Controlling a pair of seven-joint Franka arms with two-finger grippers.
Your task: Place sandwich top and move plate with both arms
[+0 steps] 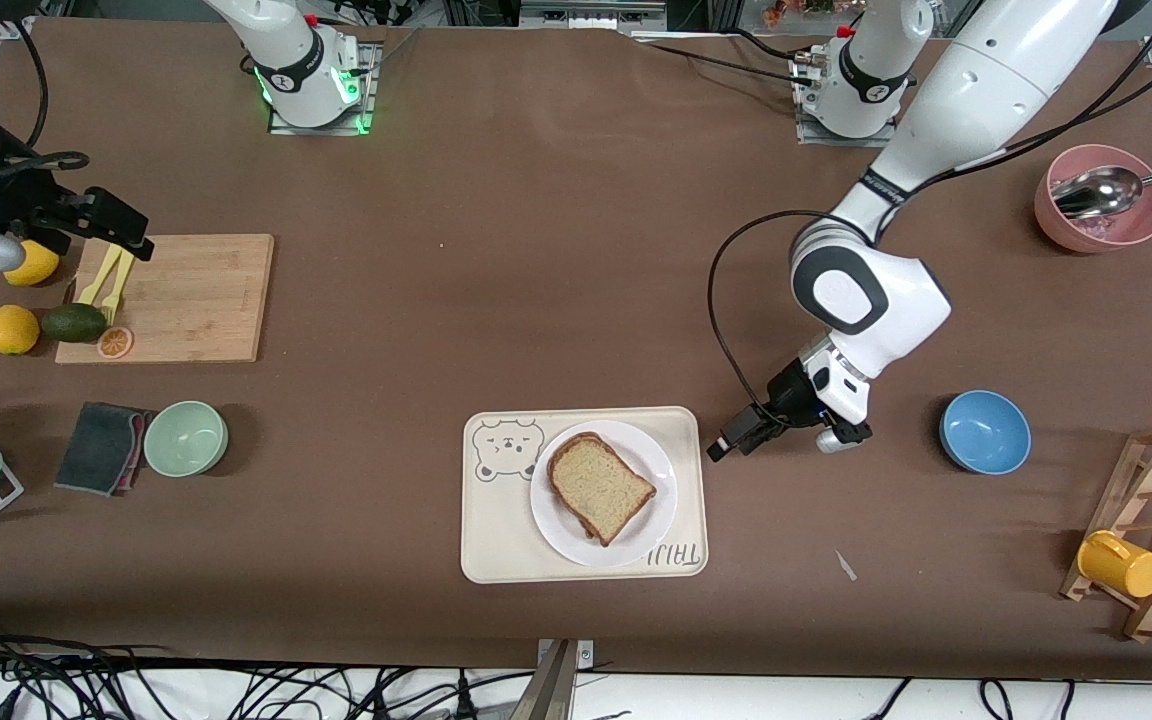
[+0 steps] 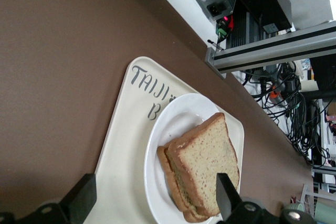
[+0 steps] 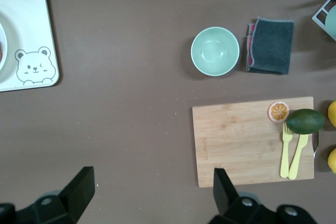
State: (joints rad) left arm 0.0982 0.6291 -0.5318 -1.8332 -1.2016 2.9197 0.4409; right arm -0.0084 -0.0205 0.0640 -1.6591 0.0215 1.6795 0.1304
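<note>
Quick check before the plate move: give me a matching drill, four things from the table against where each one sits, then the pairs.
Things:
1. speckled tan bread slice
2. round white plate
3. dark green avocado
4. metal spoon

Places:
A. in the pink bowl
B. at the edge of the wooden cutting board
C. on top of the sandwich
D. on the cream bear tray

Pairs: 1-C, 2-D, 3-B, 4-A
</note>
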